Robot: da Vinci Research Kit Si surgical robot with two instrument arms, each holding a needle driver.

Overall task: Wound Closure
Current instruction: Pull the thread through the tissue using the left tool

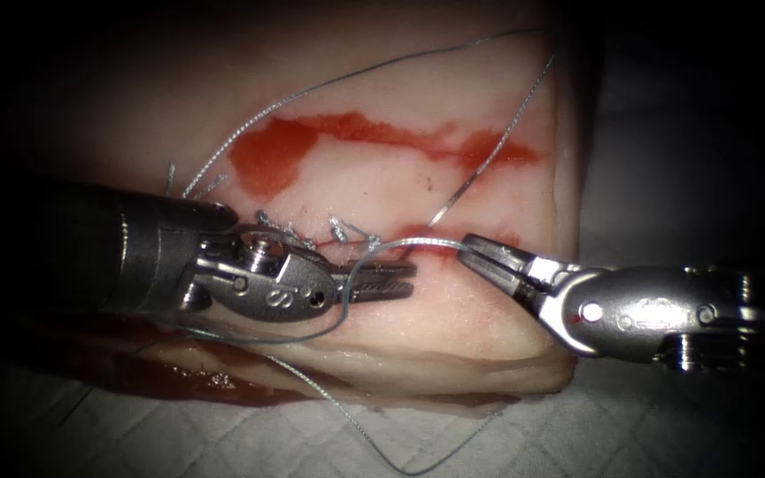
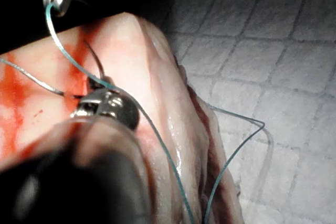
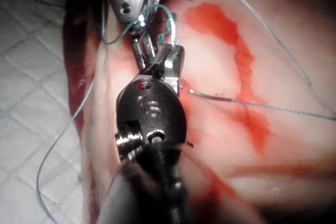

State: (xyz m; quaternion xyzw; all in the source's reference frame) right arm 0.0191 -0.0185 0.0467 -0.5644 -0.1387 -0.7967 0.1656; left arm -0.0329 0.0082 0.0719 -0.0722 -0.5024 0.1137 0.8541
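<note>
Steel right gripper (image 1: 469, 243) clamps thread (image 1: 418, 244); left gripper (image 1: 400, 281) closed, thread looped round; needle seen.

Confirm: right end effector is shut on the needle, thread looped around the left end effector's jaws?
Not the needle. In the endoscope view the right end effector is shut on the thread, on the cut's right part. The thread does loop around the left end effector, which holds the needle.
</note>
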